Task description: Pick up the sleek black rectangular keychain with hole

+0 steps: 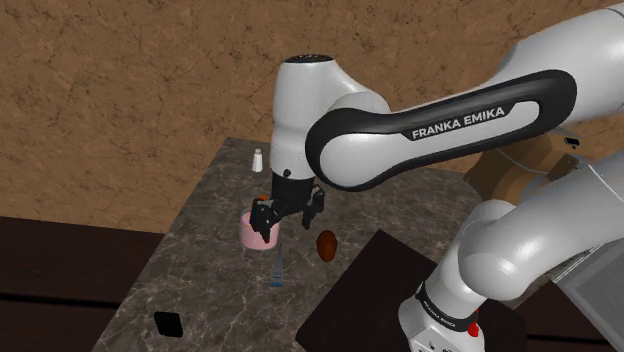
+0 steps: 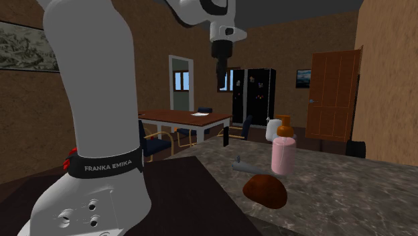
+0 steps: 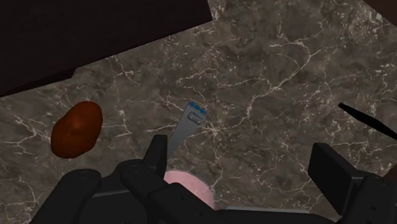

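Over the pink container (image 1: pixel 256 234), the gripper (image 1: pixel 288 216) is held wide open, with nothing clasped. In the shoulder view, the black keychain (image 1: pixel 167 323) is seen upright on the marble counter (image 1: pixel 205 262), well apart at the gripper's 7 o'clock. A brown lump (image 1: pixel 327 244) is seen at 4 o'clock.

The shoulder view is looking down from high beside the dark box stand (image 1: pixel 370 290) over the dark marble tabletop (image 1: pixel 205 255) toward a brown wall (image 1: pixel 120 80). The second exterior view is sitting low and close by the white arm's base (image 2: pixel 100 167), facing across the tabletop toward an orange-brown wooden door (image 2: pixel 333 94). The wrist view is peering down past the black claw (image 3: pixel 245 162) from close above, and all three are sharing the pink cylinder (image 1: pixel 258 233) and the brown oval lump (image 1: pixel 327 244).
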Tool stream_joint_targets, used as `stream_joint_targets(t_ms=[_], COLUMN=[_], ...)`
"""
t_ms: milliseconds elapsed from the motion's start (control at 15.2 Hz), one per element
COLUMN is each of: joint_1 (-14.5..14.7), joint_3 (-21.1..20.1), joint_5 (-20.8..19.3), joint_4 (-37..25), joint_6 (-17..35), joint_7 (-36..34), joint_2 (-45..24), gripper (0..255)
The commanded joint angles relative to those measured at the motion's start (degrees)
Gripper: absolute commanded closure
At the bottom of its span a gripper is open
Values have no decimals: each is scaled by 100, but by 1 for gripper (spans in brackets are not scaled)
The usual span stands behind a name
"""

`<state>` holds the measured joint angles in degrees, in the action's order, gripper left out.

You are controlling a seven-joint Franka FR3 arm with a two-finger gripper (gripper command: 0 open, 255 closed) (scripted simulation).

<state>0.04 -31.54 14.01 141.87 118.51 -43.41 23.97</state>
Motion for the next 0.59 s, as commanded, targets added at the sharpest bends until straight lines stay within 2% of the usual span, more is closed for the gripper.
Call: stream_joint_targets(t_ms=[0, 264, 528], joint_1=[-59, -270, -350], joint_3=[-283, -822, -1158], joint_5=[-64, -553, -1511], joint_4=[-105, -507, -1048], joint_6=[336, 922, 1353], joint_7=[-405, -1330, -2500], joint_2=[-397, -1393, -2558], gripper=[0, 0, 0])
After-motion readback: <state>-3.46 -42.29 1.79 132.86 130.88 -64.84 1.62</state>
